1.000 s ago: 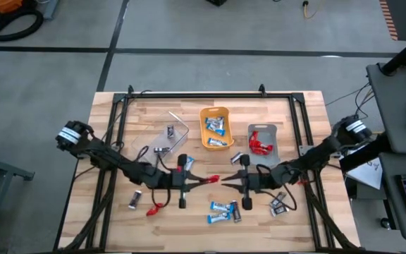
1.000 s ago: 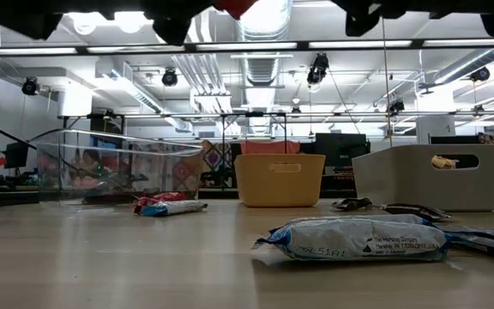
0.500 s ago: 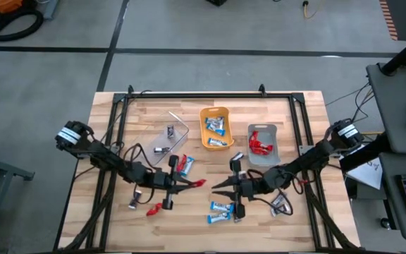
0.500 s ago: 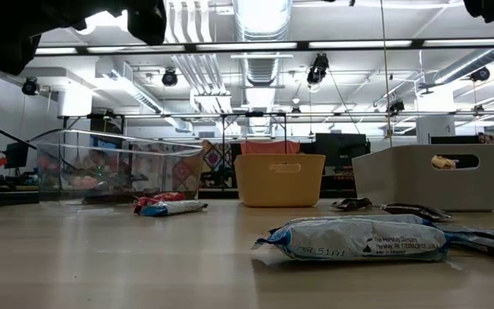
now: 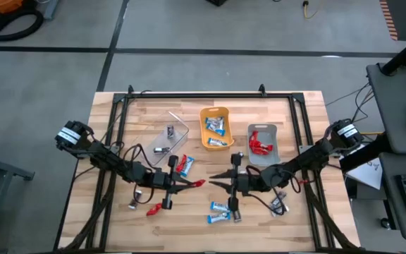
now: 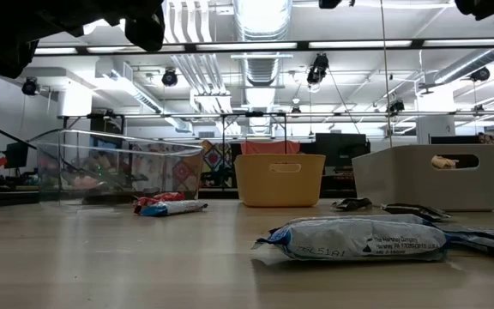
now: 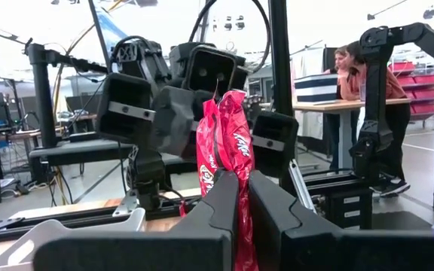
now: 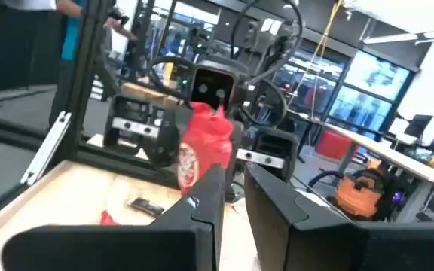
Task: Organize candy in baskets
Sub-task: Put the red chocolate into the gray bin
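Observation:
My left gripper [image 5: 191, 185] [image 7: 243, 184] hovers above the table's middle, shut on a red candy [image 5: 198, 183] [image 7: 228, 135]. My right gripper [image 5: 216, 176] [image 8: 234, 177] faces it from the right, a short way off. Its fingers stand a narrow gap apart with nothing between them. Toward the far side stand the clear basket [image 5: 169, 140], the orange basket [image 5: 216, 128] with blue-and-white bars, and the grey basket [image 5: 263, 143] with red ones. Loose candy lies flat on the table: blue-and-white bars [image 5: 220, 209] [image 6: 358, 239], dark ones [image 5: 279, 204], a red one [image 5: 157, 208]. My left gripper pinches the red candy between its two fingers by one end of the wrapper [image 7: 232, 165]. The fingers reach roughly level from the table's left. The rest of the bar sticks out past the fingertips toward the right gripper, lifted clear of the table.
A blue-and-white bar [image 5: 184, 164] lies just beyond the left arm, and a dark bar [image 5: 135, 200] near its elbow. A black frame [image 5: 196, 95] runs along the table's far and side edges. People stand at a desk [image 7: 353, 75] in the room behind.
A second ago the red candy sat between the tips of both grippers at the table's middle. My left gripper has drawn back toward the table's left, carrying the candy with it. The right gripper has stayed near the middle, now apart from the candy.

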Action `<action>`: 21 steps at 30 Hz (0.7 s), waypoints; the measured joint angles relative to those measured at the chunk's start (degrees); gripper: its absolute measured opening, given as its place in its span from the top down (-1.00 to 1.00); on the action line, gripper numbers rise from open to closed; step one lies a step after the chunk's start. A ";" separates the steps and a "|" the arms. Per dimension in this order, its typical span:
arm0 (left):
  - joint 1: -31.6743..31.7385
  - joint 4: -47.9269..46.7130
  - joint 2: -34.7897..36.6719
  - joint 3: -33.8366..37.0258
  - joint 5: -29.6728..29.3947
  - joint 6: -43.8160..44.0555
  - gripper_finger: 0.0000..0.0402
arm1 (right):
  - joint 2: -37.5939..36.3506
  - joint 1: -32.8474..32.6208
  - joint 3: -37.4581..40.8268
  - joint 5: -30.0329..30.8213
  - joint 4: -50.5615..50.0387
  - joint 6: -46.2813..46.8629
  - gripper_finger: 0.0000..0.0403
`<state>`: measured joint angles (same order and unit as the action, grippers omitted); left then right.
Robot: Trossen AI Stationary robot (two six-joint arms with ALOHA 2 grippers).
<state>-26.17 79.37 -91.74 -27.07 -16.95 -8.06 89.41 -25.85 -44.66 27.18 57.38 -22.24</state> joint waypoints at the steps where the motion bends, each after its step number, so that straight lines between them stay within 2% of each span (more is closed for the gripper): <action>1: 0.00 -0.06 0.00 0.00 0.00 0.06 0.99 | 0.00 0.00 0.00 -0.08 0.02 -0.12 0.79; 4: 0.00 -0.68 0.00 0.00 0.00 0.43 0.99 | 0.00 0.05 -0.12 -0.18 0.26 1.30 0.78; 7: 0.00 -0.87 0.00 0.00 0.00 0.44 0.99 | 0.00 0.20 -0.24 -0.11 -0.11 2.95 0.68; 17: 0.02 -0.99 0.00 0.00 -0.09 0.47 0.99 | 0.00 0.65 -0.65 -0.87 -0.15 5.12 0.03; 21: 0.02 -1.01 0.00 0.00 -0.60 0.47 0.99 | 0.64 2.27 -2.40 -6.49 -0.13 5.65 -0.06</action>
<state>-26.15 78.37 -91.74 -27.07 -17.55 -7.60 90.04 -23.58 -47.06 20.69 57.25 -16.59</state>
